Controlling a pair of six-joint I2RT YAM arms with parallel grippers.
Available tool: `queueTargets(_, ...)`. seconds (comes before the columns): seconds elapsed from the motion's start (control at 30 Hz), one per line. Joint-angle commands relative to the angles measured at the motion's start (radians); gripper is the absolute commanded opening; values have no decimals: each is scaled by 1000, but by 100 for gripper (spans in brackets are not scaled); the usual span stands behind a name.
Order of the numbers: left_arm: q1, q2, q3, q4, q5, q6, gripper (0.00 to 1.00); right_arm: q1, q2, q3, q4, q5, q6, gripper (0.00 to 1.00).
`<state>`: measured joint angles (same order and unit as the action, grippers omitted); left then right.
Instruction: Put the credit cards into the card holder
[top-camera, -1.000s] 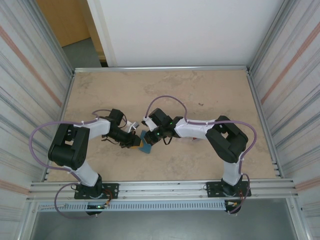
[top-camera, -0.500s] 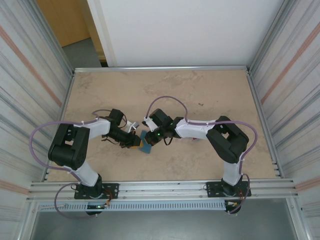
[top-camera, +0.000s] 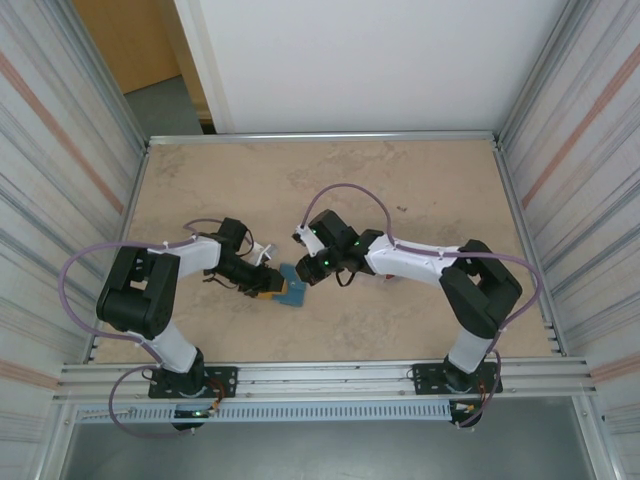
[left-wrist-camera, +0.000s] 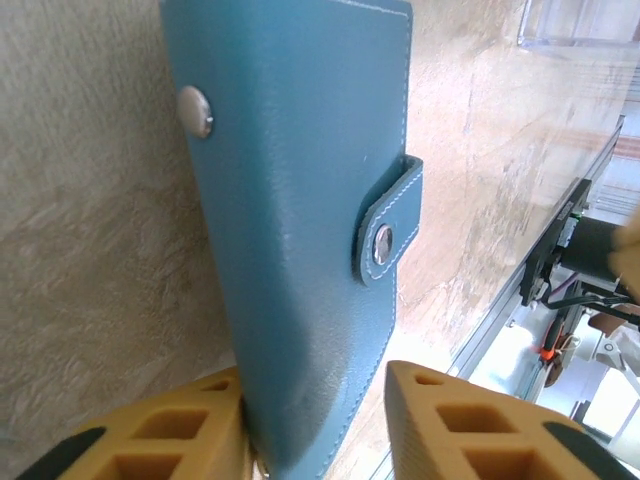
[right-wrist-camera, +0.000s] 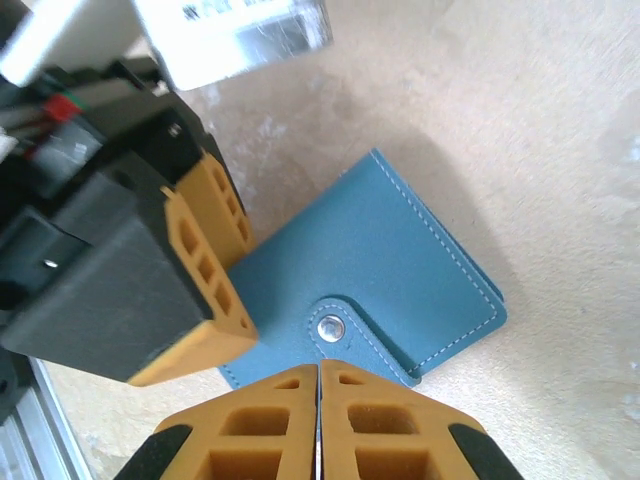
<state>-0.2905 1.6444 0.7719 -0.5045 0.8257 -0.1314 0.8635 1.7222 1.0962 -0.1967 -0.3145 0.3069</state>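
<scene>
The teal-blue card holder (top-camera: 293, 291) lies flat and folded on the table between the two arms, its tab snapped over one edge (left-wrist-camera: 290, 200) (right-wrist-camera: 390, 270). My left gripper (top-camera: 268, 287) (left-wrist-camera: 315, 385) is open at the holder's corner. One yellow finger (right-wrist-camera: 200, 270) rests on the cover, and the other stands apart from the edge with a gap. My right gripper (top-camera: 312, 272) (right-wrist-camera: 319, 370) is shut, its tips raised clear of the holder. The red credit cards are out of view.
A clear plastic case (top-camera: 262, 250) (left-wrist-camera: 575, 25) (right-wrist-camera: 235, 30) sits beyond the left gripper. Bare table stretches toward the far edge (top-camera: 320, 135). Metal side walls close in left and right, and a rail (top-camera: 320, 375) runs along the near edge.
The right arm has lifted a little and its gripper has drawn back off the card holder, which now lies flatter and more exposed. The left gripper has stayed in place.
</scene>
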Motion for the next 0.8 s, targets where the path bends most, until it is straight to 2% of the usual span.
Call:
queueTargets(0.0, 0, -3, 20, -32, -16, 7, 42, -7, -20, -20, -49, 23, 17, 8)
queueTargets(0.13, 2, -21, 21, -39, -36, 7, 50, -8, -29, -36, -43, 27, 29, 8)
queueTargets(0.23, 5, -39, 14, -40, -51, 8, 60, -8, -57, -45, -45, 42, 34, 8)
queueTargets(0.43, 15, -61, 15, -42, -56, 20, 65, -33, -165, -66, -82, 123, 36, 14)
queueTargets(0.63, 42, -114, 39, -51, -69, 89, 79, -139, -346, -129, -147, 232, 38, 37)
queueTargets(0.77, 86, -185, 69, -65, -132, 162, 91, -232, -469, -168, -200, 303, 28, 55)
